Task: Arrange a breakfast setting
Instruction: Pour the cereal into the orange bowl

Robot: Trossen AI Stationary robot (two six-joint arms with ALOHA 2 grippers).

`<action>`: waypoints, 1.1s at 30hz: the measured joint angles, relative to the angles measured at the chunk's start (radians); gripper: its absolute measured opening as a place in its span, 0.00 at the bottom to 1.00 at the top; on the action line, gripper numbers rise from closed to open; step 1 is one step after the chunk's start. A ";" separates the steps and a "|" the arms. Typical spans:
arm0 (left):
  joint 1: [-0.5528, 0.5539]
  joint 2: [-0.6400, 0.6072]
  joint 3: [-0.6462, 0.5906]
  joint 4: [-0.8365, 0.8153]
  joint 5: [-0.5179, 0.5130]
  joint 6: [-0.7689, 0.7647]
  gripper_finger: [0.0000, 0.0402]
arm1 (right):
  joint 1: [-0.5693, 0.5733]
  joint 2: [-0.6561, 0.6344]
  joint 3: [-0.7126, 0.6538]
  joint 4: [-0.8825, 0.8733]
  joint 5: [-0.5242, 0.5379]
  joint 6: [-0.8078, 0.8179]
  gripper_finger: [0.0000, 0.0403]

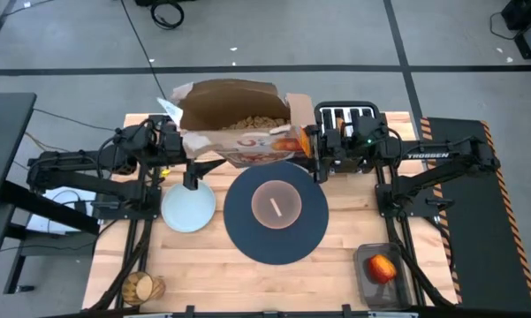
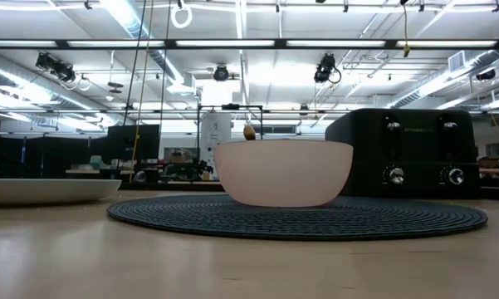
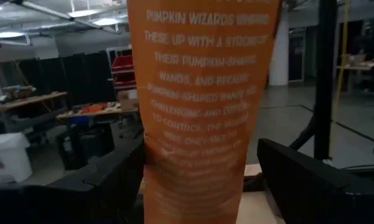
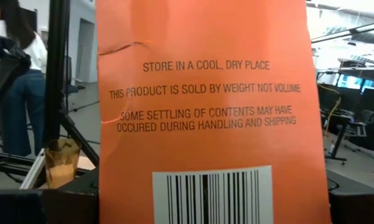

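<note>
My right gripper holds the orange cereal box (image 1: 234, 124) above the table's far middle. Its top is open and cereal (image 1: 247, 119) shows inside. My left gripper (image 1: 180, 143) is open around the box's left end and my right gripper (image 1: 309, 144) is shut on its right end. The pinkish bowl (image 1: 276, 205) stands on the round navy placemat (image 1: 238, 221), with the gold spoon (image 1: 276, 208) in it. The pale blue-grey plate (image 1: 188, 206) lies left of the mat. The amber tumbler (image 1: 144, 287) stands at the near left. The red apple (image 1: 382, 267) lies in a dark container at the near right. No bagel shows. My left gripper comes level from the table's left and has the box's narrow side panel (image 3: 196, 162) between its two open fingers (image 3: 106, 180), one beside each broad face. The box is lifted clear of the table. My right gripper comes level from the table's right. The narrow barcode panel (image 4: 208, 186) stands between its fingers (image 4: 68, 199), which grip the broad faces. The box is clear of the table.
The black four-slot toaster (image 1: 346, 115) stands at the far edge just behind my right gripper. The arms' frames stand on both table sides. Bare wood (image 1: 247, 283) lies between the mat and the near edge.
</note>
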 joint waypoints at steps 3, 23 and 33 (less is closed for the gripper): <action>0.000 -0.014 0.000 -0.003 -0.025 0.020 0.79 | -0.016 0.000 0.000 0.000 0.006 0.003 0.70; 0.035 -0.105 0.043 -0.082 -0.161 -0.078 0.79 | -0.045 -0.005 0.000 -0.017 -0.001 0.033 0.70; 0.018 -0.106 0.125 -0.263 -0.193 -0.053 0.55 | -0.045 -0.006 0.000 -0.019 -0.001 0.035 0.70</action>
